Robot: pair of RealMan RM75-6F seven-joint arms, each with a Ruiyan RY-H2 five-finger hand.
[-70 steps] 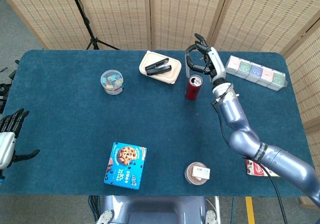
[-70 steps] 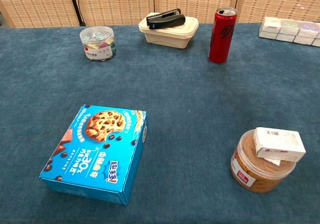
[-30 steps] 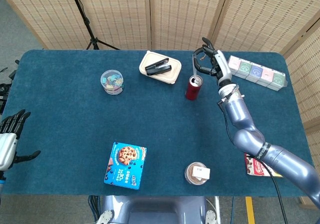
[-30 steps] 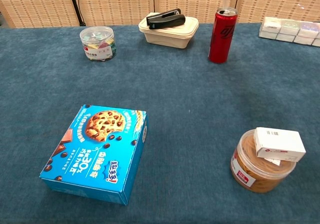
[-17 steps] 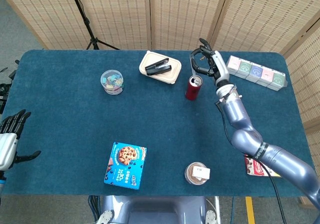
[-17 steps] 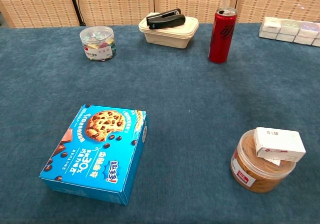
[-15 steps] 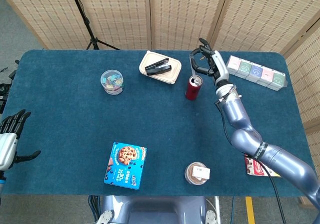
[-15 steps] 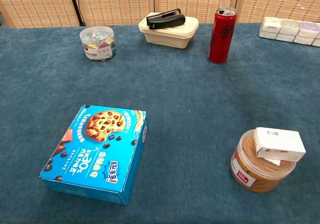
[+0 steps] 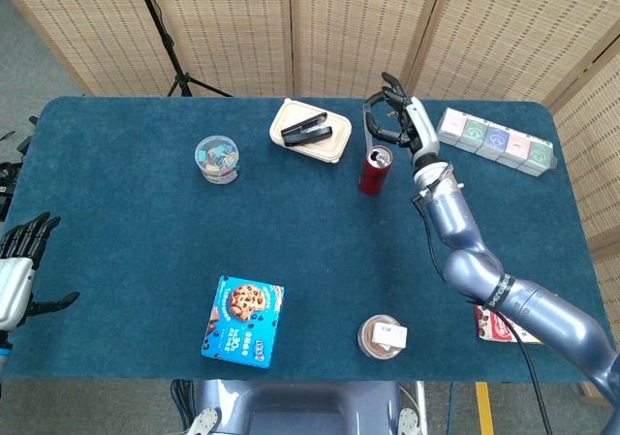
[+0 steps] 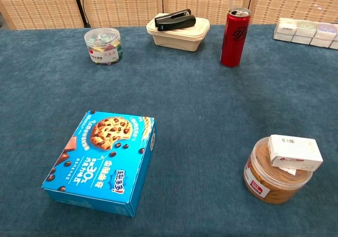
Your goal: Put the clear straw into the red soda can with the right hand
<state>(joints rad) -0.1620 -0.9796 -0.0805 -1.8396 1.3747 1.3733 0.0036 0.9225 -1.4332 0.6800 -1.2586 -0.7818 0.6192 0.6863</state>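
The red soda can [image 9: 374, 170] stands upright at the back of the blue table, its top open; the chest view shows the red soda can [image 10: 235, 36] with a pale straw rising above its top. My right hand [image 9: 399, 125] hovers just behind and above the can with its fingers curled in. A thin pale line, the clear straw [image 9: 366, 130], hangs from those fingers toward the can's top, its lower end close to the rim. My left hand [image 9: 16, 270] hovers at the table's left edge, fingers apart and empty. Neither hand appears in the chest view.
A beige box with a black stapler [image 9: 310, 131] sits left of the can. A clear tub of clips [image 9: 217, 158] is further left. A row of small boxes [image 9: 496, 139] lies at the back right. A blue cookie box [image 9: 243, 321] and a brown jar [image 9: 383, 336] sit near the front.
My right hand has drifted a little to the left, back over the can. The can and my left hand have not moved.
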